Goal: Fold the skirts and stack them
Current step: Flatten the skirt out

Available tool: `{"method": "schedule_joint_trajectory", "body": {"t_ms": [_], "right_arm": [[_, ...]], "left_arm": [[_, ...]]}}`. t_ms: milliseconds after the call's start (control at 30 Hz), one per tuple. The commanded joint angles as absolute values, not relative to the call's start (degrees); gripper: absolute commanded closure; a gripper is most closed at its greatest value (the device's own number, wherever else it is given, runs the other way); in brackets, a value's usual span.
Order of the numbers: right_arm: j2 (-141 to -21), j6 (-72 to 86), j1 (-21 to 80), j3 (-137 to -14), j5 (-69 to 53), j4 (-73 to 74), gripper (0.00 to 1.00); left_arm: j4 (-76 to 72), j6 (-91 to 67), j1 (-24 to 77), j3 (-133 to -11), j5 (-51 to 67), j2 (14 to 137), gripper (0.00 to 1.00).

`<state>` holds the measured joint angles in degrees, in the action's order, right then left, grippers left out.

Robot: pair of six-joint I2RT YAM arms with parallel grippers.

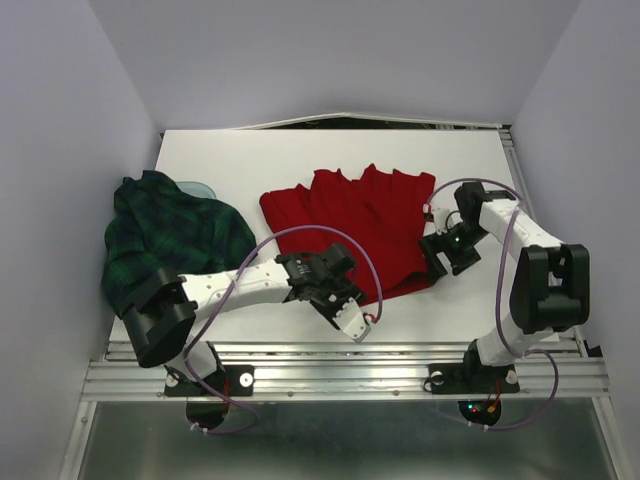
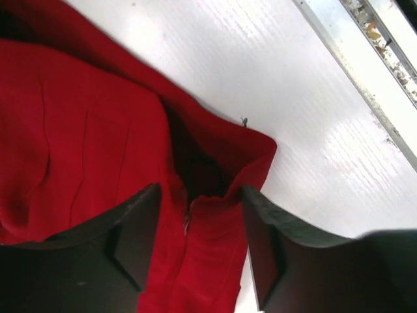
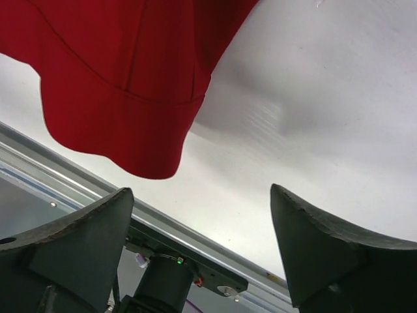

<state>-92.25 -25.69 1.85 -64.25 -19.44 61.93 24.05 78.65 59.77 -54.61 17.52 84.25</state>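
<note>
The red pleated skirt [image 1: 350,222] lies spread in the middle of the white table [image 1: 250,160]. The green and navy plaid skirt [image 1: 165,240] lies crumpled at the left edge. My left gripper [image 1: 330,268] is low over the red skirt's near-left part. In the left wrist view it [image 2: 202,192] is partly open, with a raised fold of the red skirt [image 2: 85,130] between its fingers. My right gripper [image 1: 440,258] is at the red skirt's right edge. In the right wrist view it [image 3: 202,195] is open and empty, with the red hem [image 3: 124,91] just beyond its fingertips.
A pale teal object [image 1: 196,187] shows behind the plaid skirt. Metal rails [image 1: 350,368] run along the table's near edge, and another rail [image 1: 512,170] runs down the right side. White walls close in the back and both sides.
</note>
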Motion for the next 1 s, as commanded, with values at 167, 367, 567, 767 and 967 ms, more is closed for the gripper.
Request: {"method": "schedule_joint_trajectory", "body": {"t_ms": [167, 367, 567, 767, 967], "right_arm": [[-82.5, -30.3, 1.4, -62.8, -14.9, 53.9, 0.00], [-71.8, -38.8, 1.4, -57.2, -15.9, 43.6, 0.00], [-72.1, -44.1, 1.4, -58.0, -20.5, 42.3, 0.00], [-74.0, -46.8, 1.4, -58.8, -27.1, 41.1, 0.00], [-77.3, -39.9, 1.4, -59.3, -35.5, 37.8, 0.00]], "left_arm": [[27.9, 78.0, 59.2, -63.4, 15.6, 84.6, 1.00], [24.3, 53.3, 43.8, -82.4, 22.3, 88.1, 1.00], [19.4, 29.4, 30.7, -91.8, 23.3, 97.0, 1.00], [20.1, 16.4, 23.3, -98.4, 21.8, 110.5, 1.00], [19.6, 11.4, 22.2, -99.3, 25.7, 117.5, 1.00]]}}
